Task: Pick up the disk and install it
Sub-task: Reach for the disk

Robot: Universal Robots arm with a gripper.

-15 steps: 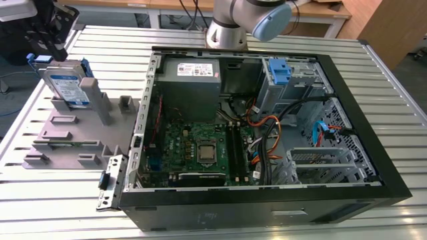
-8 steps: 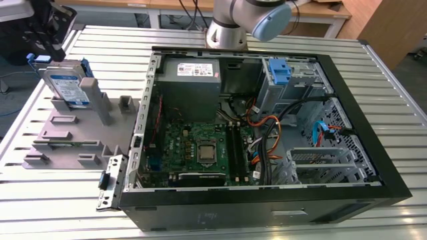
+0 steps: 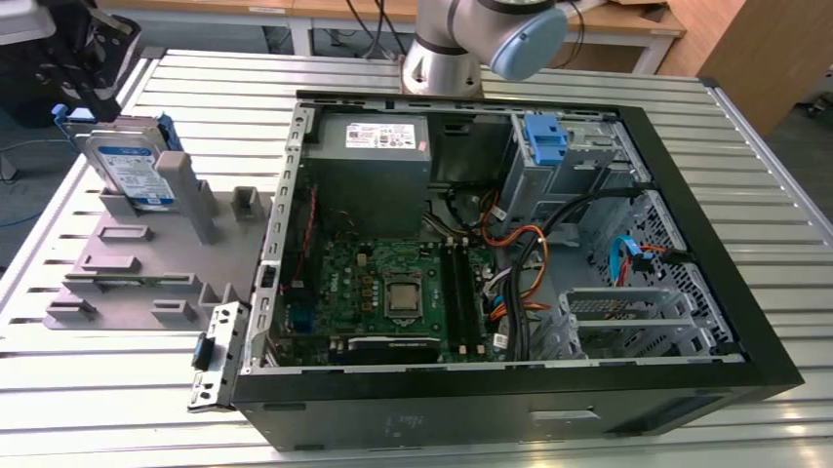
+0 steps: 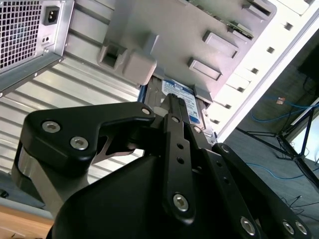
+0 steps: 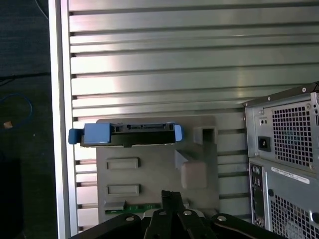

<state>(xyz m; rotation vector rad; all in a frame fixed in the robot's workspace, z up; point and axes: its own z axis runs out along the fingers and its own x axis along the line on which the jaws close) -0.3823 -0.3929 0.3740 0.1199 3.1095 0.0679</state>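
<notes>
With its jaws drawn together and nothing between them, the black gripper (image 5: 171, 195) hung above the flat silver metal disk in a blue plastic carrier (image 5: 132, 134), not touching it. The disk stood on edge in a slot of the grey plastic fixture (image 3: 143, 263). This rested on the slatted aluminium table (image 3: 209, 73), to the exterior view's left of the open black computer case (image 3: 521, 400).

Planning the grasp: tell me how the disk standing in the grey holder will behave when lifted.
Likely rigid: the disk is a flat metal slab in a blue frame. Probably heavy for its size, being metal. It stands on edge in the grey holder, so a sideways push might tip it.
</notes>
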